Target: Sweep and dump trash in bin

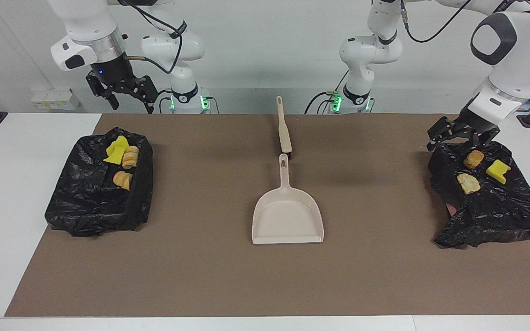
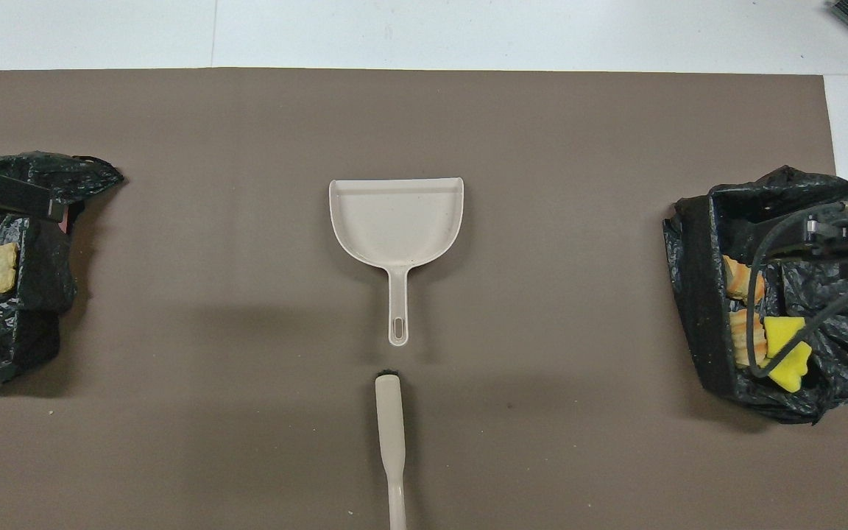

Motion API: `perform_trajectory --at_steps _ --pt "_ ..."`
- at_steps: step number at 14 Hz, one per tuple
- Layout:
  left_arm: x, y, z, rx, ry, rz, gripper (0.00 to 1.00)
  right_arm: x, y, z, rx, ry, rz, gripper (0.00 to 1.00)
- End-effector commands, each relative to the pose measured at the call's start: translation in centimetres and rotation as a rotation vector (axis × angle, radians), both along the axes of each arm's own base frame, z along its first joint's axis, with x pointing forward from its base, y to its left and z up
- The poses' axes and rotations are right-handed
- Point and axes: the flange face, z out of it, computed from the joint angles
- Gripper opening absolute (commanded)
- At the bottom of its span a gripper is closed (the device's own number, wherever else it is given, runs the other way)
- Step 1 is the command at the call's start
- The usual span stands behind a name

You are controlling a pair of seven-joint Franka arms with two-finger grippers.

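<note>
Left gripper (image 1: 459, 139) open and empty over black plastic-lined bin (image 1: 499, 216) at the left arm's end, three yellow foam and tan bread scraps (image 1: 469, 183) inside, right gripper (image 1: 129, 99) open, empty, raised near another lined bin (image 1: 85, 207) holding more scraps (image 1: 123, 157), beige plastic dustpan (image 1: 288, 216) between

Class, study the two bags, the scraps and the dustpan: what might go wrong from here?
1. The left gripper hangs open over the crumpled bag; it might snag the plastic.
2. Scraps lie on that bag's top; a tug may spill them.
3. The dustpan lies untouched and empty.
</note>
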Motion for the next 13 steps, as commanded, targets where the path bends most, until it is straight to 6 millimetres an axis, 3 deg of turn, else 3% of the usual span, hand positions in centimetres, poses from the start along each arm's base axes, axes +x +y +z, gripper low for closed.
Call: perform_trajectory --at_steps 1,4,7,13 --pt "-2.4 -0.4 2.2 0.029 0.004 -0.021 1.00 0.0 -0.3 0.3 0.021 0.005 0.014 1.00" --pt "-3.8 -0.4 3.9 0.076 -0.001 -0.046 1.00 0.0 -0.3 0.3 0.021 0.005 0.013 1.00" --pt "-5.2 -0.7 3.2 0.099 0.027 -0.059 1.00 0.0 -0.3 0.3 0.021 0.005 0.013 1.00" --pt "-5.8 -0.8 3.5 0.108 0.064 -0.062 1.00 -0.3 -0.7 0.1 0.018 0.020 0.018 1.00"
